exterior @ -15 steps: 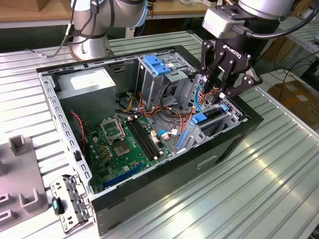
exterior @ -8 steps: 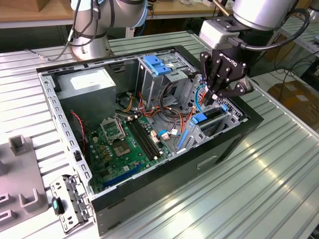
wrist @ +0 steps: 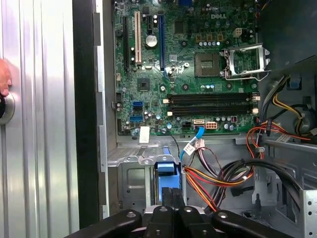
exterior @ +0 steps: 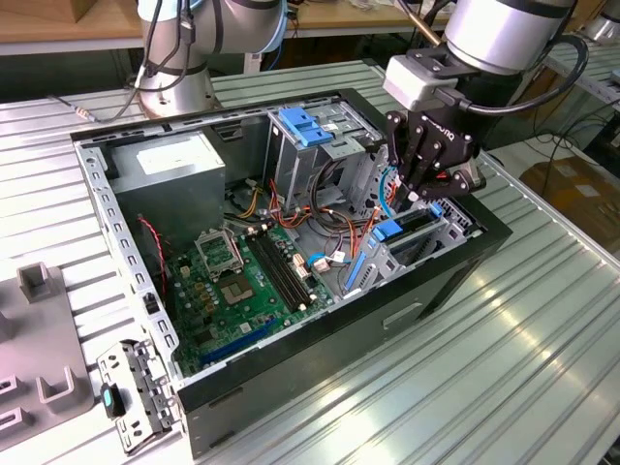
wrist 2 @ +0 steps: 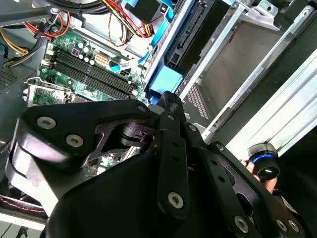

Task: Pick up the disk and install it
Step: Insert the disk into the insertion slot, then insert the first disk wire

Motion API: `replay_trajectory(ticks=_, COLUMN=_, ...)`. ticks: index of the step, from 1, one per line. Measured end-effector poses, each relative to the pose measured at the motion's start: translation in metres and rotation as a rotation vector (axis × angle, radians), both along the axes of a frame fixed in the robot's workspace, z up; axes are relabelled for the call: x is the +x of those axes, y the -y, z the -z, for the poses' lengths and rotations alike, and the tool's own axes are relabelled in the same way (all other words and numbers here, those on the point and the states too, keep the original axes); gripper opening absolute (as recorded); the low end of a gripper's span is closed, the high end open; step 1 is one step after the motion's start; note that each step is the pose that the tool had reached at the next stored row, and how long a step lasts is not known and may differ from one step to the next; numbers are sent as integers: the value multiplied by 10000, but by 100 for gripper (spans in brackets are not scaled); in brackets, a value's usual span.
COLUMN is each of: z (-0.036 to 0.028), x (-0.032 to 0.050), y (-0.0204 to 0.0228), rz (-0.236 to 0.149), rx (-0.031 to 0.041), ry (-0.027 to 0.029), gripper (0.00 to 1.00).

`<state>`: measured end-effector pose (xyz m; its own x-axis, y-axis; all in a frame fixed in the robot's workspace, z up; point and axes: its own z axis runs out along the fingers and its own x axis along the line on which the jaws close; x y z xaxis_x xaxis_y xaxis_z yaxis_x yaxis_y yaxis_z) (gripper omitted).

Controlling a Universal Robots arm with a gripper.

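the gripper (exterior: pixel 415 199) is hanging over the front corner of the open computer case (exterior: pixel 339 358), at the exterior view's right, directly above the metal drive cage (exterior: pixel 455 228). the disk (exterior: pixel 418 231) is sitting on edge inside that cage, tilted, with its blue bracket showing along its side and its dark body sloping down into the bay. in the first wrist view the jaws are showing drawn close together, with hardly any gap, and their tips are meeting the blue bracket end of the disk (wrist: pixel 166 176); whether they are pinching it or just pressing on it, i cannot tell. in the second wrist view the disk (wrist 2: pixel 188 37) is running along the cage wall beyond the gripper (wrist 2: pixel 168 101). the motherboard (exterior: pixel 242 281) is lying flat on the case floor, with orange, red and yellow cables (wrist: pixel 213 178) looping between it and the cage. the case is resting on a ribbed metal surface (exterior: pixel 504 368). a person's hand (wrist: pixel 4 77) is showing at the edge of the first wrist view, over that surface.
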<state>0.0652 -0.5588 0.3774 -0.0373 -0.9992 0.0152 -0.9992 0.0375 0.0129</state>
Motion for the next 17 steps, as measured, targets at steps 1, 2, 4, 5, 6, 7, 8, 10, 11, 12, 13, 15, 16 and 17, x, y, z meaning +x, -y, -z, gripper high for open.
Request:
replay_trajectory(ticks=1, z=1, x=0, y=0, rz=0, rx=1, ry=0, gripper=11)
replay_trajectory(ticks=2, z=0, x=0, y=0, rz=0, rx=0, ry=0, gripper=11)
replay_trajectory(ticks=4, z=0, x=0, y=0, rz=0, rx=1, ry=1, gripper=11)
replay_trajectory(ticks=5, z=0, x=0, y=0, rz=0, rx=1, ry=2, gripper=11)
replay_trajectory(ticks=6, z=1, x=0, y=0, rz=1, rx=1, ry=2, gripper=11)
replay_trajectory(ticks=7, z=0, x=0, y=0, rz=0, rx=1, ry=3, gripper=11)
replay_trajectory(ticks=8, z=0, x=0, y=0, rz=0, rx=1, ry=3, gripper=11)
replay_trajectory(ticks=10, z=0, x=0, y=0, rz=0, rx=1, ry=3, gripper=11)
replay_trajectory(ticks=11, z=1, x=0, y=0, rz=1, rx=1, ry=3, gripper=11)
replay_trajectory(ticks=12, z=1, x=0, y=0, rz=0, rx=1, ry=3, gripper=11)
replay_trajectory(ticks=13, z=0, x=0, y=0, rz=0, rx=1, ry=4, gripper=11)
replay_trajectory(ticks=15, z=1, x=1, y=0, rz=2, rx=1, ry=4, gripper=11)
replay_trajectory(ticks=16, z=1, x=6, y=0, rz=1, rx=2, ry=4, gripper=11)
replay_trajectory(ticks=17, z=1, x=25, y=0, rz=0, rx=1, ry=4, gripper=11)
